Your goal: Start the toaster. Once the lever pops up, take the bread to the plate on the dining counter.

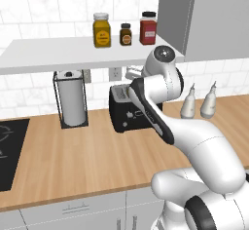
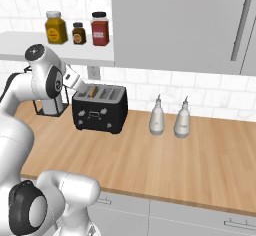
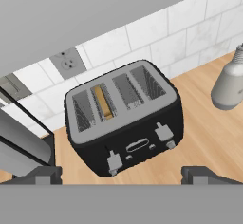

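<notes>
While above toaster (image 3: 124, 118), gripper (image 3: 123, 175) agape, empty.

The toaster (image 3: 124, 118) is black with a grey top and white knobs. The bread (image 3: 104, 102) is tan. The worktop (image 1: 73, 161) is light wood; the wall tiles (image 2: 165, 87) are white.

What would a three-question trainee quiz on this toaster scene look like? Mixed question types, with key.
1. True or false: the bread sits in the toaster slot nearest the paper towel holder.
2. How many jars stand on the shelf? A) two B) three C) four
3. Fill in: the gripper fingers stand ____ above the toaster.

Key
1. False, it sits in the second slot from that side.
2. B
3. open, holding nothing.
</notes>
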